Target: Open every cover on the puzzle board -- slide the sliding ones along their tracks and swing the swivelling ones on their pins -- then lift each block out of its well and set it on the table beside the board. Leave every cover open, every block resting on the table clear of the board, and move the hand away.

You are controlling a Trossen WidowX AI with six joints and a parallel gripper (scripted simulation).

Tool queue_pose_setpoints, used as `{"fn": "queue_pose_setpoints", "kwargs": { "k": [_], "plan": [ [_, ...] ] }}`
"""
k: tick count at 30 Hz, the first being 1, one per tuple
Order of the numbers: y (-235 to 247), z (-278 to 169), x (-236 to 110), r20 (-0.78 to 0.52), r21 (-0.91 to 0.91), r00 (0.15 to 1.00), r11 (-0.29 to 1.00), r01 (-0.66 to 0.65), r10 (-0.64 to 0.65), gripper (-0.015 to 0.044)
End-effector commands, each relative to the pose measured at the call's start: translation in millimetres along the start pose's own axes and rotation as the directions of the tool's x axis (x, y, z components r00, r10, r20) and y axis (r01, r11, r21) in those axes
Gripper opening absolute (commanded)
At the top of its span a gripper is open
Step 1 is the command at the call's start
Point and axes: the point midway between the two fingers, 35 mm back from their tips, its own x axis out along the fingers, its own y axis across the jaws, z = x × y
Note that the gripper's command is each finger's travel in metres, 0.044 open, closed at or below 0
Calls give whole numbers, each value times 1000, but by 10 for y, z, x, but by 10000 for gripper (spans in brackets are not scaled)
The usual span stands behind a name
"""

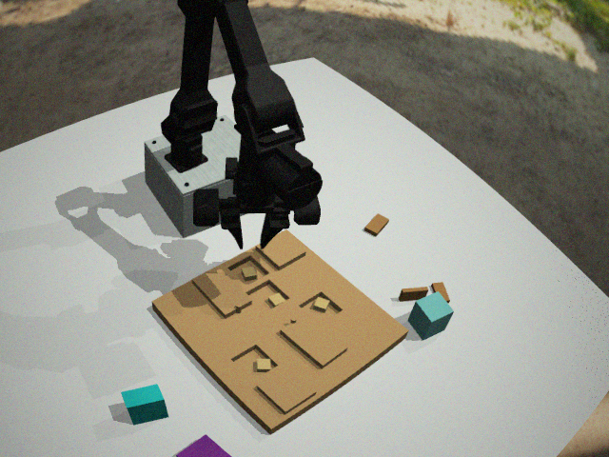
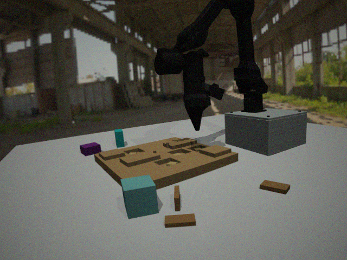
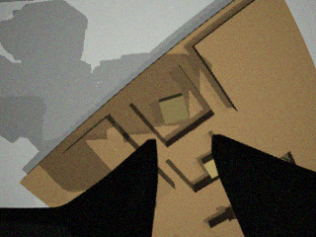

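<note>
The tan puzzle board [image 1: 363, 319] [image 2: 179, 170] [image 3: 59, 172] lies flat on the white table. Several square wells stand uncovered, each with a small pale block: one at the back [image 1: 249, 271] [image 3: 173, 109], two in the middle [image 1: 277, 299] [image 1: 321, 303] and one near the front [image 1: 264, 364]. Flat covers lie beside the wells, such as the back cover [image 1: 283, 250] and the large middle cover [image 1: 314, 344]. My gripper [image 1: 250, 243] [image 2: 197, 127] [image 3: 184, 145] hangs a little above the board's back edge, pointing down. Its fingers are partly open with nothing between them.
The arm's grey base [image 1: 166, 182] [image 2: 264, 134] stands behind the board. A teal cube [image 1: 430, 314] [image 2: 139, 195] and flat brown pieces [image 1: 413, 293] [image 1: 376, 224] [image 2: 179, 220] [image 2: 274, 186] lie right of the board. A teal block [image 1: 144, 403] [image 2: 119, 137] and a purple block [image 1: 203, 447] [image 2: 90, 148] lie front left.
</note>
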Motion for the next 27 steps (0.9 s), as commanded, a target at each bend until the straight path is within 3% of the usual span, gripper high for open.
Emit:
{"fn": "queue_pose_setpoints", "kwargs": {
  "k": [1, 22, 27],
  "plan": [
    [4, -1, 10, -1, 74, 1000, 997, -2, 2, 144],
    [2, 1, 80, -1, 375, 1000, 927, -2, 2, 144],
    [1, 1, 93, -1, 341, 1000, 940, -2, 2, 144]
  ]
}}
